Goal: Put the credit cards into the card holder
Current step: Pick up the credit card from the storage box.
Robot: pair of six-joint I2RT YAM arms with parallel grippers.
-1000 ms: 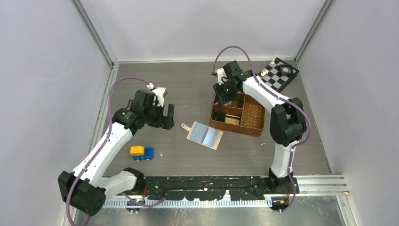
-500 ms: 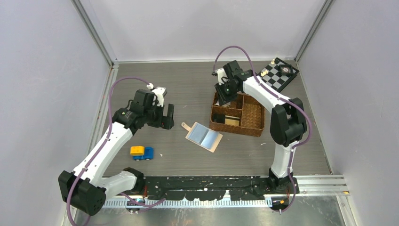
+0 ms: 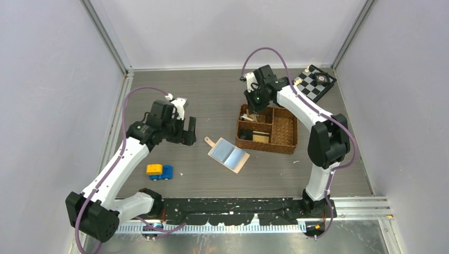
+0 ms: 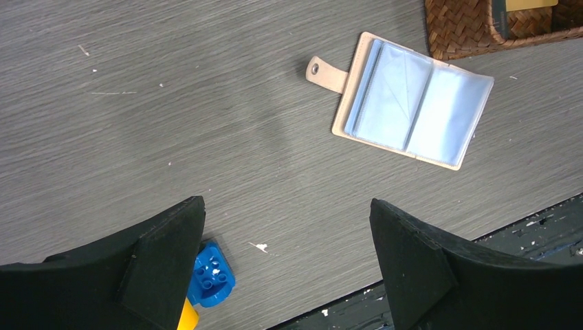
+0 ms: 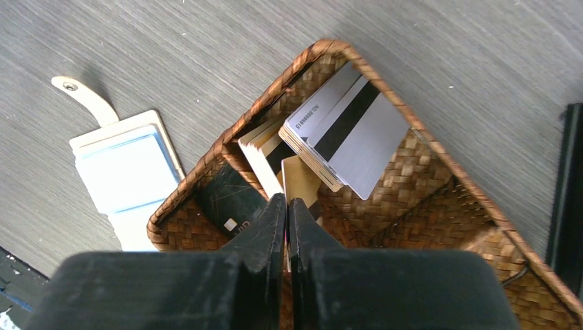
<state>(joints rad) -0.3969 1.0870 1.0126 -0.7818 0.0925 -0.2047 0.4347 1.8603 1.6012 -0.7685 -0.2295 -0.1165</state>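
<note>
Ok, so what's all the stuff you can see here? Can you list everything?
card holder: one, beige with pale blue pockets, lying open on the table beside the basket
basket: one, brown woven, divided, right of the card holder
credit cards: several, silver-grey, cream and black, inside the basket
tan card: one, tan, in the basket
toy: one, blue and yellow, near left of the table
checkerboard: one, black and white, far right corner
table: one, grey wood grain
left gripper: one, black, open, above the table
right gripper: one, black, shut on the tan card, over the basket
</note>
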